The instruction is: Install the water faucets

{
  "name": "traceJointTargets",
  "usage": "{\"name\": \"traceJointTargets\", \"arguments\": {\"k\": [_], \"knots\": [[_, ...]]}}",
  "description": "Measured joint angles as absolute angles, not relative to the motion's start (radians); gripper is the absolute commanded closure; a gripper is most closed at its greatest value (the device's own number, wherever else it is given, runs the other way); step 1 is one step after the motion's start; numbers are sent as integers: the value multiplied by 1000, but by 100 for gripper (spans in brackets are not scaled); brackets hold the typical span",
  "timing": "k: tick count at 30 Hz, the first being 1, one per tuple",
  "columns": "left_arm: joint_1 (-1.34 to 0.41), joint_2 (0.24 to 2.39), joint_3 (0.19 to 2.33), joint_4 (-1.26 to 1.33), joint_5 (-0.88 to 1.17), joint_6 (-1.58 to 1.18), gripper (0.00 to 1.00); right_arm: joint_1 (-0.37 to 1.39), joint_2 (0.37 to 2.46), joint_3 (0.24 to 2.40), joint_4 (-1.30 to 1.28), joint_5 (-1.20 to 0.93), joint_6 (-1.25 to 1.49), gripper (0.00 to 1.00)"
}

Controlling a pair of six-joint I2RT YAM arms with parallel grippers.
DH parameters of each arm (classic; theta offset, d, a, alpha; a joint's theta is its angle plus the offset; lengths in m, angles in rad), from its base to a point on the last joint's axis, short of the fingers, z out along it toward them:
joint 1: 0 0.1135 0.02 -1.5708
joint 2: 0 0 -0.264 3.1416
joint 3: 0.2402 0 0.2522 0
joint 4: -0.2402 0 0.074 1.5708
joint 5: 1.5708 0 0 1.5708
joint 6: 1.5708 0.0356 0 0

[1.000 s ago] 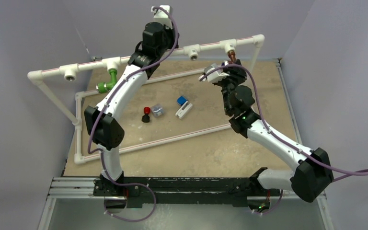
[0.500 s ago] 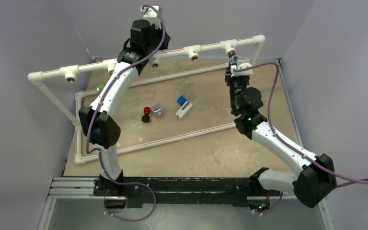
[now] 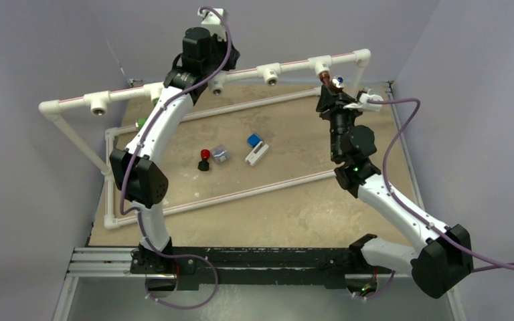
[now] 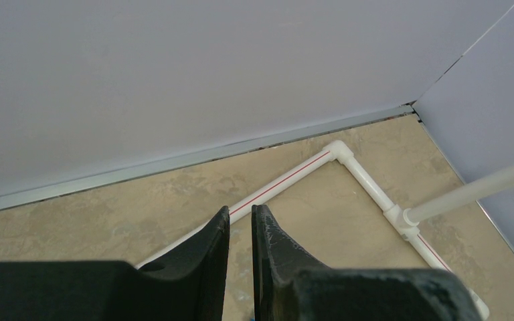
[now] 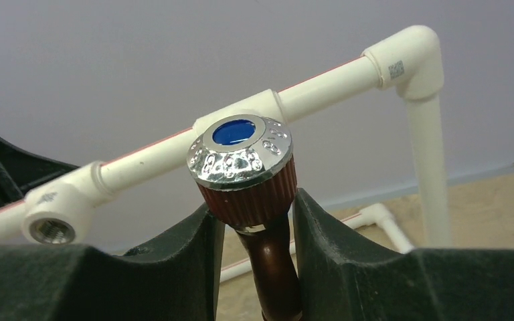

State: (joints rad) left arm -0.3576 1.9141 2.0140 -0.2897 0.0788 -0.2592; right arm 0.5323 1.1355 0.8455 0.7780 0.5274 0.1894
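Seating the reddish-brown faucet [image 5: 244,182] at the white tee [image 5: 235,118] above the tabletop's far right corner, the right gripper [image 5: 254,208] clamps its smooth body, so the next move likely calls for twisting it home; the left gripper [image 4: 241,211] hangs clenched, empty, over the far edge.

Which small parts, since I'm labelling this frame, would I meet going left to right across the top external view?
green faucet (only a sliver shows) → red-and-black knob → small grey block → blue-white block → reddish-brown faucet
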Motion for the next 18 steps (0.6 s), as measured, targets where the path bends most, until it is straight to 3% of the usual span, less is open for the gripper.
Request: {"name": "traceJointTargets", "arguments": {"k": [18], "knots": [[-360, 1913, 2014, -304, 85, -258, 84, 363, 1085, 725, 853, 293, 938, 100]]}}
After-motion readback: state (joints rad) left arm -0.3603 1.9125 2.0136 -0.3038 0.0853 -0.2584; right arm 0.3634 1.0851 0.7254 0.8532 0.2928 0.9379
